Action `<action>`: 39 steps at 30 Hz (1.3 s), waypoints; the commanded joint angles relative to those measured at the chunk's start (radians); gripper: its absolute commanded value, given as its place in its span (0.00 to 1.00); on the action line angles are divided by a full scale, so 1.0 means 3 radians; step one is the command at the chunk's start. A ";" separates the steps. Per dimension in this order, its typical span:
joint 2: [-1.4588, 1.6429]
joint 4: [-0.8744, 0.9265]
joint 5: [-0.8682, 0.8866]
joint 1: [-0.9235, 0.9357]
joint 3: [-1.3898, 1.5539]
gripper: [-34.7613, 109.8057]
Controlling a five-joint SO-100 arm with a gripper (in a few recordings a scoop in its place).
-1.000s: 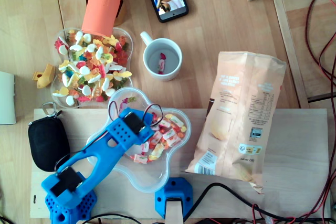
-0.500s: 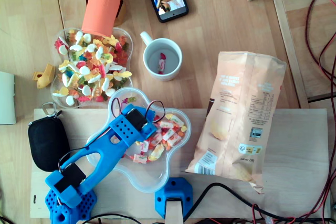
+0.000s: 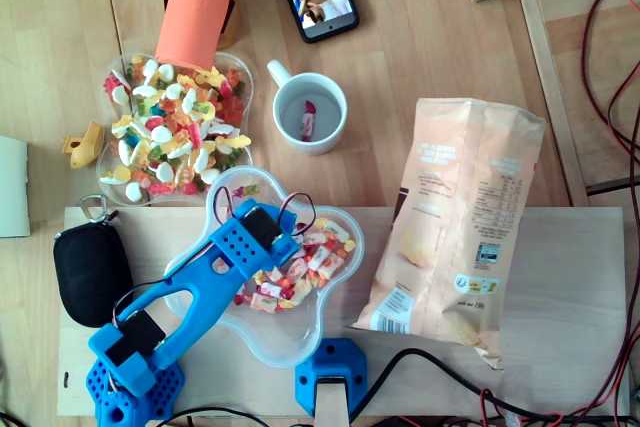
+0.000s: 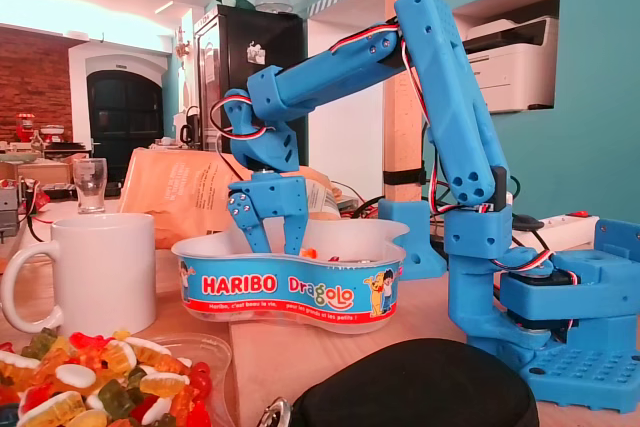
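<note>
Right now the pincer (image 4: pixel 277 237) is hanging straight down into the Haribo tub (image 4: pixel 290 292). Its two fingers (image 4: pixel 297 232) are standing moderately apart, with a clear gap showing between them above the rim. Their tips are dipping behind the tub's wall, so I cannot tell whether they are touching anything. Under and around the pincer, wrapped sweets (image 3: pixel 305 272) are lying loose in the tub. In the overhead view, a white mug (image 3: pixel 310 112) is sitting above and slightly right of the pincer, well apart from it, with a single sweet (image 3: pixel 308 119) lying inside. Up and left of the pincer, a bowl of gummies (image 3: pixel 105 187) is sitting just beside the tub. A crisp bag (image 3: pixel 460 237) is lying to the pincer's right and a black pouch (image 3: pixel 90 272) to its left.
</note>
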 commanded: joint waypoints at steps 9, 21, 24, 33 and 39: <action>0.0128 0.0813 -0.0051 0.0092 -0.0383 0.22; 0.0051 0.1053 -0.0046 0.0097 -0.0910 0.25; 0.0051 0.0931 -0.0010 0.0220 -0.0905 0.29; 0.0056 0.0910 0.1283 0.0864 -0.0839 0.33; -0.0026 0.0941 0.1703 0.0859 -0.0844 0.31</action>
